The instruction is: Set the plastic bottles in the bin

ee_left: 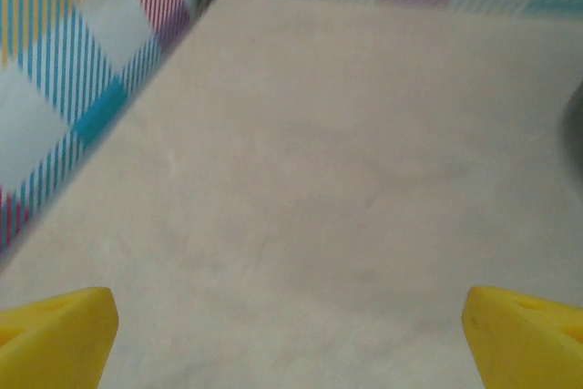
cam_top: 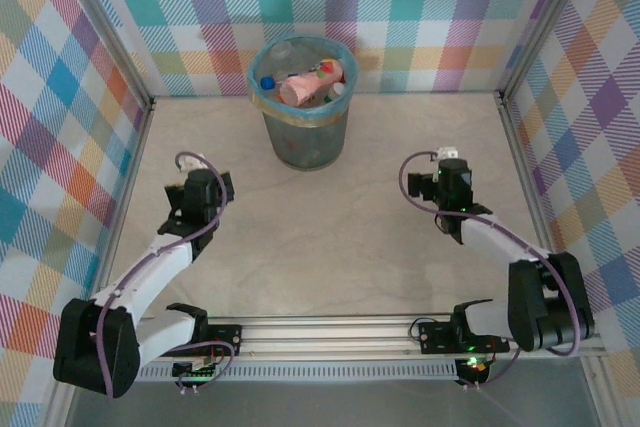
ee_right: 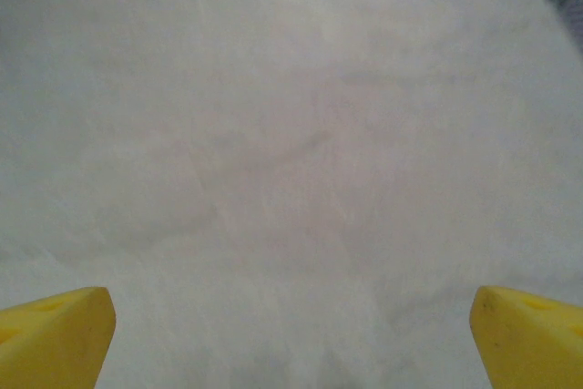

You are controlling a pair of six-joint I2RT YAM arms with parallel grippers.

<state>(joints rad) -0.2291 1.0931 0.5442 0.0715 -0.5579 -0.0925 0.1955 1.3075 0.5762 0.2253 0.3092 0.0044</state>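
While left gripper (ee_left: pixel 290 323), right gripper (ee_right: pixel 291 321) gape wide, bin (cam_top: pixel 305 142) holds plastic bottles (cam_top: pixel 303 84).

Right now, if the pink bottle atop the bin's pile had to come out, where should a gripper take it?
Probably mid-body, from straight above, closing across its width: the pink bottle lies roughly on its side at the top of the bin, whose rim blocks any sideways approach.
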